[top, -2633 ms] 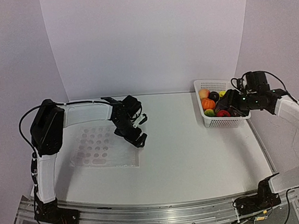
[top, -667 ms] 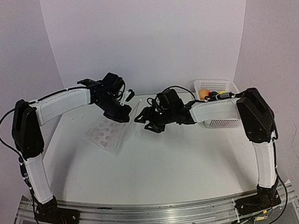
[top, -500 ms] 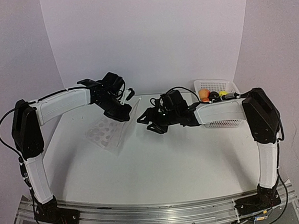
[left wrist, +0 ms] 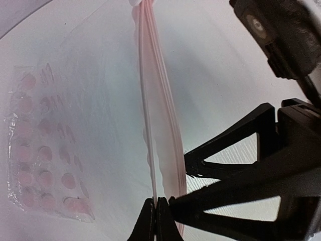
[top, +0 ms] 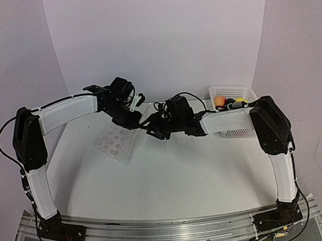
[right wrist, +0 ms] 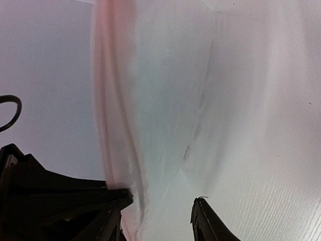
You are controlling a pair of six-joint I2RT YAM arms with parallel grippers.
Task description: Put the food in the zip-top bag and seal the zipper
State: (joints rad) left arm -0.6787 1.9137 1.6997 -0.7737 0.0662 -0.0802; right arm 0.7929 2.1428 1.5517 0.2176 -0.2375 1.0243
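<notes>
The zip-top bag is clear with pinkish dots and hangs tilted, its lower part lying on the table. My left gripper is shut on the bag's mouth edge. In the left wrist view its fingertips pinch the zipper. My right gripper is right beside it, open. Its black fingers straddle the other lip of the mouth. In the right wrist view the pinkish lip rests against the left finger, and the film runs between the jaws. The food lies in the basket.
The white perforated basket stands at the back right of the table, behind my right forearm. Both arms stretch toward the back middle, with cables looping above the right wrist. A white wall closes off the rear.
My right gripper has moved left from over the basket to the bag's mouth, and its jaws have narrowed around the lip. The left gripper keeps holding the raised edge in place.
</notes>
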